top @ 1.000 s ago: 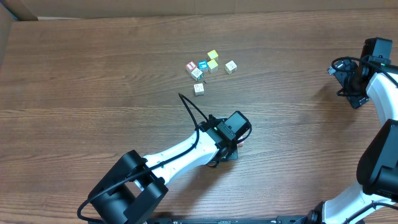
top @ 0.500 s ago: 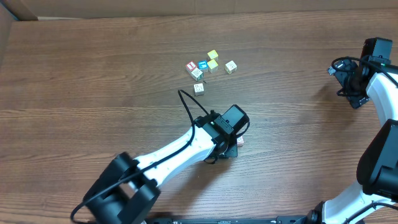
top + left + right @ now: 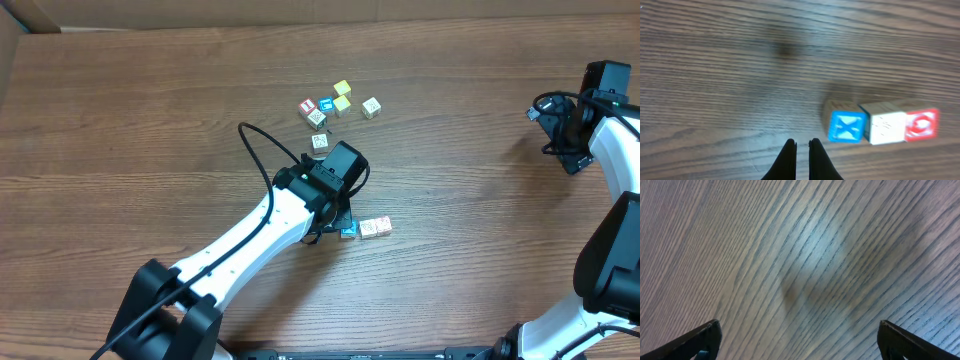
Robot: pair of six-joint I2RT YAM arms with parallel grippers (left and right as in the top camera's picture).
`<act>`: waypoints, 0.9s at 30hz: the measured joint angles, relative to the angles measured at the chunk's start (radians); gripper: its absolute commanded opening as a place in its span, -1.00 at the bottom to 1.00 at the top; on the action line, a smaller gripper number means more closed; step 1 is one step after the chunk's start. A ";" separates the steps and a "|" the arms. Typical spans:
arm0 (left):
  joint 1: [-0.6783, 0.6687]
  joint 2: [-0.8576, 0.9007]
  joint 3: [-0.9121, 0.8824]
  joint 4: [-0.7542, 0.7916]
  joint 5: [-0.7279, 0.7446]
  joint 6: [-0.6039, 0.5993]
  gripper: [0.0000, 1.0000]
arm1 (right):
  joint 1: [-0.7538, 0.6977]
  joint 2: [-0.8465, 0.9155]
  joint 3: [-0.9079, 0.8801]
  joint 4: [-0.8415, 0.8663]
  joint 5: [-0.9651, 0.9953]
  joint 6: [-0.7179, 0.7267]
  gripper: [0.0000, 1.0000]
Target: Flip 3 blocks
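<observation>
Three small wooden alphabet cubes [image 3: 885,127] (teal X at one end) sit touching in a row on the brown wooden surface [image 3: 715,60], near the left end effector [image 3: 801,150], its fingers together; the right end effector [image 3: 799,330] stands apart, empty.

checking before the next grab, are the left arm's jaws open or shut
Shut, holding nothing. In the left wrist view its two fingertips nearly touch, only table showing between, and the blue X block lies apart from them.
</observation>
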 measured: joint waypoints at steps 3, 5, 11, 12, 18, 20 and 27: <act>0.025 0.017 0.000 -0.011 -0.002 0.026 -0.92 | 0.000 0.000 0.000 0.000 0.000 0.000 1.00; 0.048 0.020 0.000 -0.014 0.007 0.055 -0.92 | 0.000 0.000 0.000 0.000 0.000 0.000 1.00; 0.113 0.020 0.000 -0.020 0.083 0.154 -0.92 | 0.000 0.000 0.000 0.012 -0.020 0.025 1.00; 0.118 0.020 0.000 -0.021 0.096 0.164 -0.92 | 0.000 0.000 0.000 0.008 -0.049 0.035 1.00; 0.122 0.020 0.000 -0.018 0.134 0.193 -0.92 | -0.001 0.000 0.001 -0.059 -0.388 0.058 -0.57; 0.122 0.020 0.000 -0.018 0.146 0.194 -0.92 | 0.000 0.000 0.001 -0.059 -0.540 -0.003 -0.93; 0.122 0.020 0.000 -0.012 0.179 0.197 -0.92 | 0.007 0.000 0.005 -0.320 -0.744 -0.149 -0.92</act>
